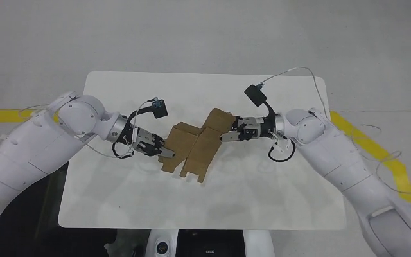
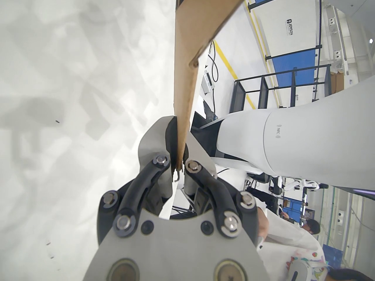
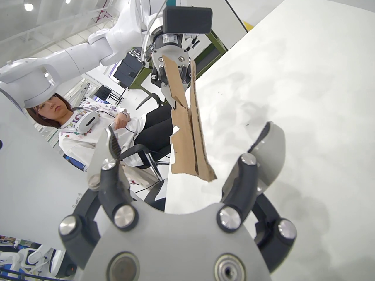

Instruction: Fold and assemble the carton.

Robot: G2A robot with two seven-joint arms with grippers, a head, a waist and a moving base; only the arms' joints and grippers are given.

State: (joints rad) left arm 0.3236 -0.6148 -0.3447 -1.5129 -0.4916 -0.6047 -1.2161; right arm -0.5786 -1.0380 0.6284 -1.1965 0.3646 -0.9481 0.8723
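Top view shows the carton (image 1: pixel 196 144) in the middle of the frame, above the white desk (image 1: pixel 270 199). It is a partly folded brown sheet with some flaps, not yet formed into a box. The left pincer (image 1: pixel 166 153) reaches in from the left of the frame and is clamped on the left edge of the carton. In the left wrist view its two fingers press the thin cardboard from both sides. I think this grip holds the sheet raised and steady, so that the other arm can work on it. The right pincer (image 1: pixel 225 136) is at the right end of the carton with its fingers spread apart. In the right wrist view the near corner of the cardboard lies between them, and I see no contact. Probably it is placed there to close on this end and bend a panel.
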